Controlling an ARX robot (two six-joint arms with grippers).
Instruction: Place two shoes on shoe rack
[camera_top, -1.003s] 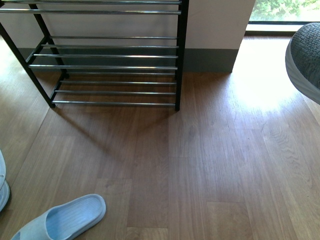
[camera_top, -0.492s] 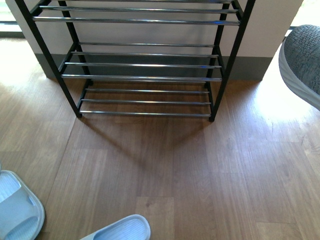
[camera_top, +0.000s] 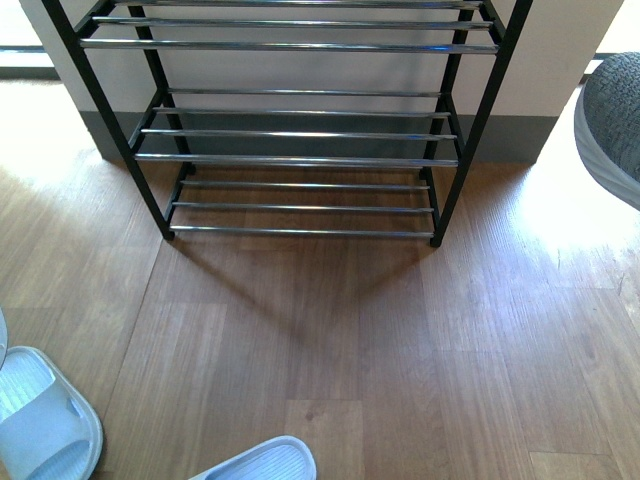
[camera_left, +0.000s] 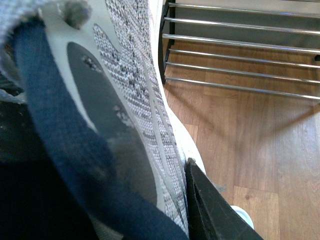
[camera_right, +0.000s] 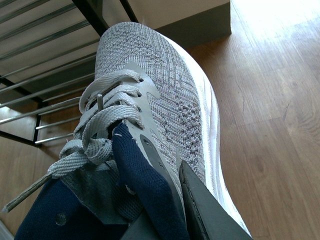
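Gripping left shoe (camera_left: 130, 80) by its collar w/ left gripper (camera_left: 150, 200), clamped over the navy lining. Same on right shoe (camera_right: 165, 100) w/ right gripper (camera_right: 170, 210) — leaves toes free to lead in. Holding both off the floor (camera_top: 330, 340), facing shoe rack (camera_top: 300, 158), short of its front edge — prob. lining up.

Knit shoe (camera_right: 165, 95), glossy chrome rack rods (camera_top: 300, 46)

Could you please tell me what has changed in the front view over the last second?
The view has barely changed: the shoe rack stayed in centre frame, and the blue slipper stayed in view, as did a second slipper at the left edge. The sneaker stayed at the right edge.
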